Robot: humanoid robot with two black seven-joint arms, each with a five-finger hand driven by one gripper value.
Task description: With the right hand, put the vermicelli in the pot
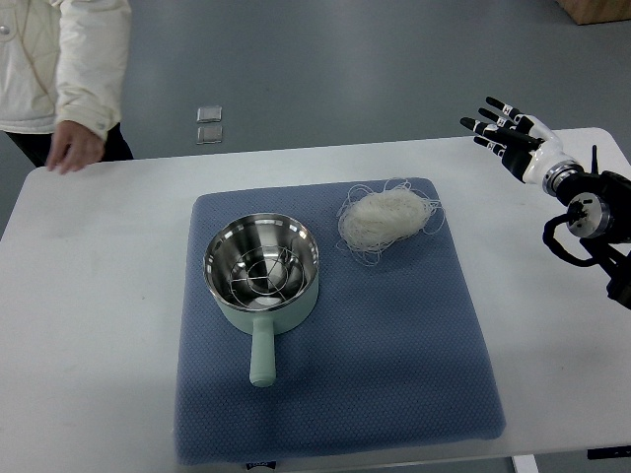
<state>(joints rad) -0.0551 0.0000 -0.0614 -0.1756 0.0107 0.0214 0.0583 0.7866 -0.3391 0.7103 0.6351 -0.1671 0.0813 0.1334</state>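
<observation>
Overall, a white table (99, 296) carries a blue mat (394, 355), and on the mat's left half sits a pale green pot (262, 272) with a shiny steel inside and its handle pointing toward the near edge. Beside the pot, up and to its right, the vermicelli (385, 219) lies as a loose white nest on the mat, well apart from the right hand (511, 138), which hovers over the table's far right corner with fingers spread and holding nothing. A person in a white jacket (59, 59) rests a hand (75, 146) on the far left edge; no writing is legible anywhere.
</observation>
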